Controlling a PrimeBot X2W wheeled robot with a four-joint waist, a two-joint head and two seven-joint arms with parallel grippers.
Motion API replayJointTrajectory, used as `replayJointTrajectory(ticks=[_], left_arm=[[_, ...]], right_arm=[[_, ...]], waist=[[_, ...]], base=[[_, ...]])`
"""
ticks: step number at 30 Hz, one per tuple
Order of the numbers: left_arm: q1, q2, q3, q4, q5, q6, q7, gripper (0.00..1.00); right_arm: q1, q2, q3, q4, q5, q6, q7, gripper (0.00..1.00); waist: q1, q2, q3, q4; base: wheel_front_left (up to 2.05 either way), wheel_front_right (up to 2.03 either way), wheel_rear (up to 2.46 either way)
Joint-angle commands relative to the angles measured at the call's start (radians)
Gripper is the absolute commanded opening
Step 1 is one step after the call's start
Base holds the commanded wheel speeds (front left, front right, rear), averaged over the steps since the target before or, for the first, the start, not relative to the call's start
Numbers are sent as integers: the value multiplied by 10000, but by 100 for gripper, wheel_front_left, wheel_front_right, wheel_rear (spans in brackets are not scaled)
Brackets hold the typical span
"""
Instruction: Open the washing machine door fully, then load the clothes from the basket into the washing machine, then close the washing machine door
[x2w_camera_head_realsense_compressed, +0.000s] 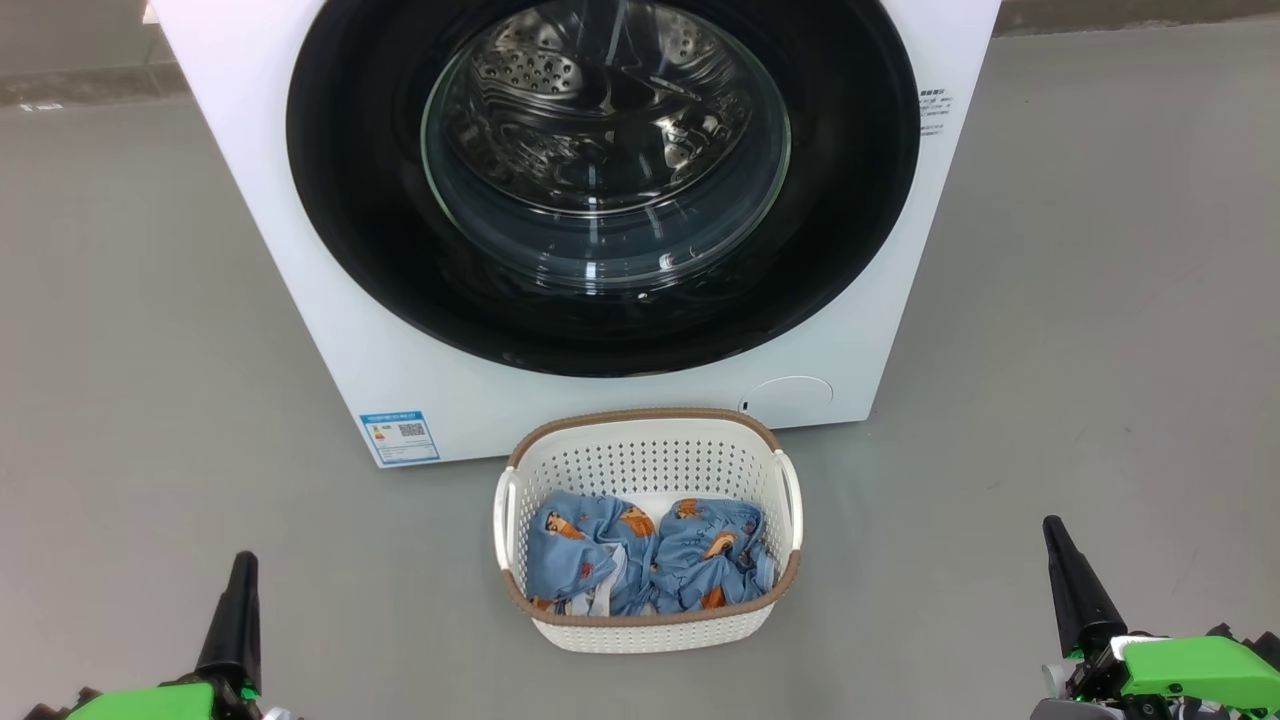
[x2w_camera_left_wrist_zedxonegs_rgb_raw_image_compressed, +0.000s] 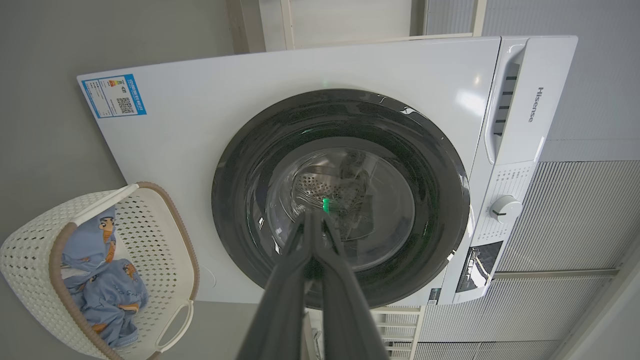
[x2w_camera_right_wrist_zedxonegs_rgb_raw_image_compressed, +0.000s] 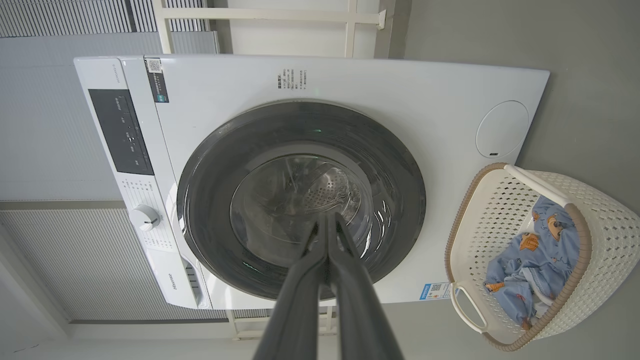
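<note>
Our left end effector (x2w_camera_left_wrist_zedxonegs_rgb_raw_image_compressed: 312, 220) and right end effector (x2w_camera_right_wrist_zedxonegs_rgb_raw_image_compressed: 327, 220) are pressed together, empty. The washing machine door (x2w_camera_head_realsense_compressed: 603, 170) looks stiff, glossy, likely slippery; we'd hook its rim edge.

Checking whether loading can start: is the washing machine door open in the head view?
Only slightly, the washing machine door stands ajar, its right edge off the front of the washing machine, with the clothes in the basket.

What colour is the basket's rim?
The basket rim is brown, clearest in the head view.
</note>
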Motion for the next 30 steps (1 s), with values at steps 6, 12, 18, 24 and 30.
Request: replayJointTrajectory(ticks=[6,12,18,24,30], left_arm=[[-230,158,327,-196,44,-115,33,0],[-230,158,327,-196,43,-115,33,0],[-230,158,326,-196,43,-115,33,0],[-230,158,326,-196,43,-115,32,0],[-230,158,326,-196,42,-115,32,0]], right_arm=[[-407,-93,256,-248,34,16,75,0],[-407,-93,256,-248,34,16,75,0],[-407,-93,256,-248,34,16,75,0],[-407,-93,256,-248,34,16,75,0],[-407,-93,256,-248,34,16,75,0]], waist=[[0,-1,0,0],[0,-1,0,0],[0,-1,0,0],[0,-1,0,0],[0,-1,0,0]], base=[[0,0,0],[0,0,0],[0,0,0],[0,0,0],[0,0,0]])
